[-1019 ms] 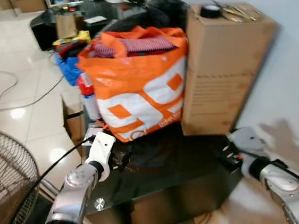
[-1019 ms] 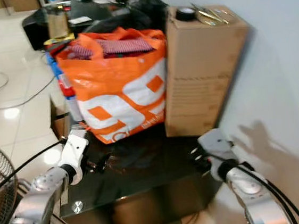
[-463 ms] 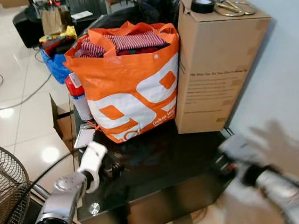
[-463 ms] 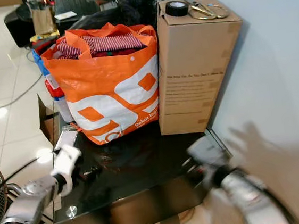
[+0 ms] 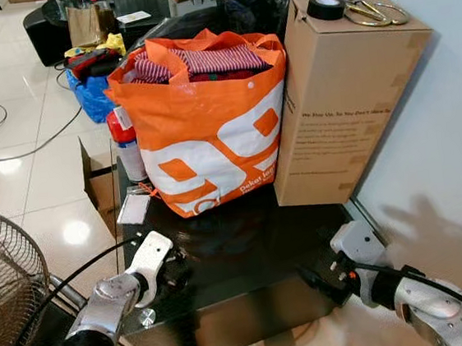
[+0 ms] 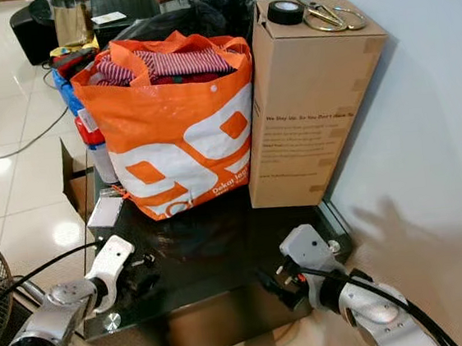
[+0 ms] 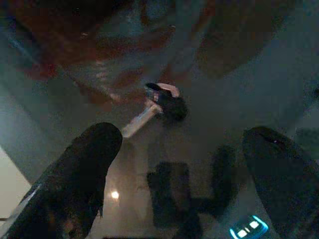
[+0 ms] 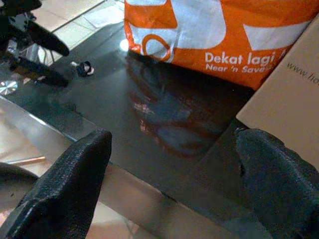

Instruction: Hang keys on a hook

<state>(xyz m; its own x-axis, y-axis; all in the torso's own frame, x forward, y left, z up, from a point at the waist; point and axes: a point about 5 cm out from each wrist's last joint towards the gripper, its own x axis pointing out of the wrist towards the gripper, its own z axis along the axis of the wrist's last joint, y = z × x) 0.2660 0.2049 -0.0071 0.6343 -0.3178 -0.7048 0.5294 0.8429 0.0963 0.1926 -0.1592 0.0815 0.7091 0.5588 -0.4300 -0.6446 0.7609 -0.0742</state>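
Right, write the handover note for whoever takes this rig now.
Left gripper: open, empty, low over the black glass table, with the keys lying just ahead of its fingers.
Right gripper: open, empty, at the table's near right edge.
The orange bag and cardboard box stand at the back of the table.
Done: approach.
Left: grasp the keys, find a hook, hang them.

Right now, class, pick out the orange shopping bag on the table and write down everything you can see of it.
The orange bag looks like glossy woven plastic with big white shapes and small white lettering. It stands upright on the dark glass table, open at the top and stuffed with red-and-white striped cloth, its handles flopped over. The tall cardboard box presses against one side; a red and white spray can stands at the other.
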